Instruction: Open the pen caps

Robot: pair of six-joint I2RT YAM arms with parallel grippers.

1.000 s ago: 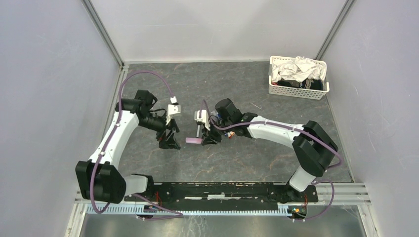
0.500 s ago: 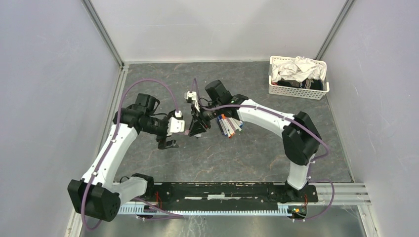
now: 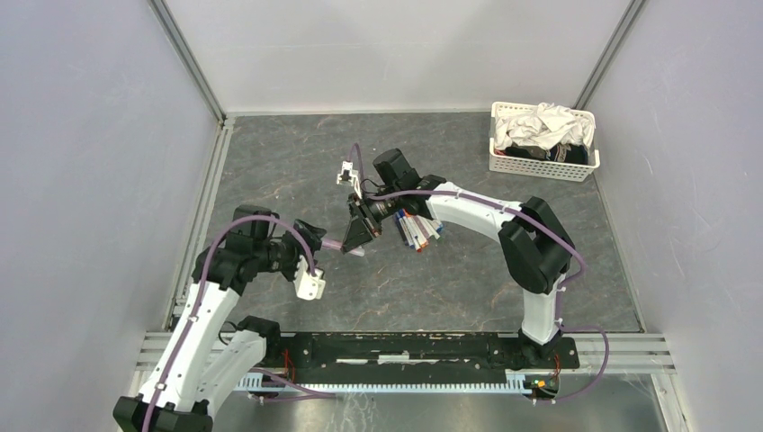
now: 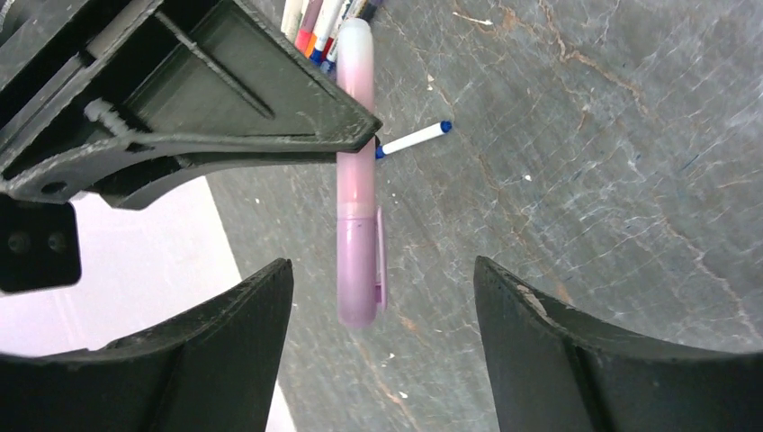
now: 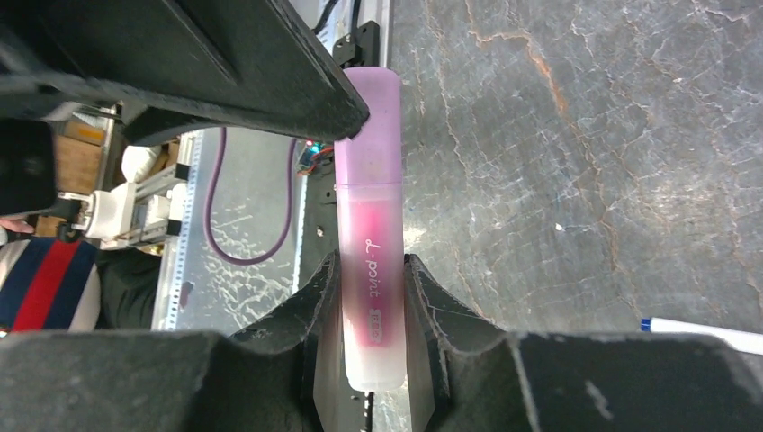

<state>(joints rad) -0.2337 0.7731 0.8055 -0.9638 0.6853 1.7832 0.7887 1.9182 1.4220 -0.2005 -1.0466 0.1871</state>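
- At the left of the grey table (image 3: 450, 288), the left gripper (image 3: 312, 236) is reaching toward the middle. Its jaws are standing wide apart and holding nothing.
- Between those spread fingers (image 4: 207, 360), the left wrist view is showing the lilac highlighter (image 4: 356, 180), with clear gaps on both sides.
- Its cap (image 4: 358, 274) is sitting on the end nearest the left gripper. The cap is a darker lilac than the pale, pink-tinted barrel, is carrying a clip along one side and is not off yet.
- Just right of it, the right gripper (image 3: 357, 232) is clamping the highlighter's barrel, holding it above the table. Both pads (image 5: 328, 297) are pressing on the printed part.
- Further right, a fanned bundle of white pens (image 3: 417, 229) with coloured ends is lying on the table, and one loose blue-tipped pen (image 4: 412, 139) is lying beside it.
- At the far right corner, a white mesh basket (image 3: 540, 166) of cloth is standing.
- Compared with half a second ago, the left arm is sitting nearer the front-left edge, with its white camera block now below the wrist, while the right arm is staying almost in place. A second ago, the right gripper was already holding the highlighter above the table, but lower.
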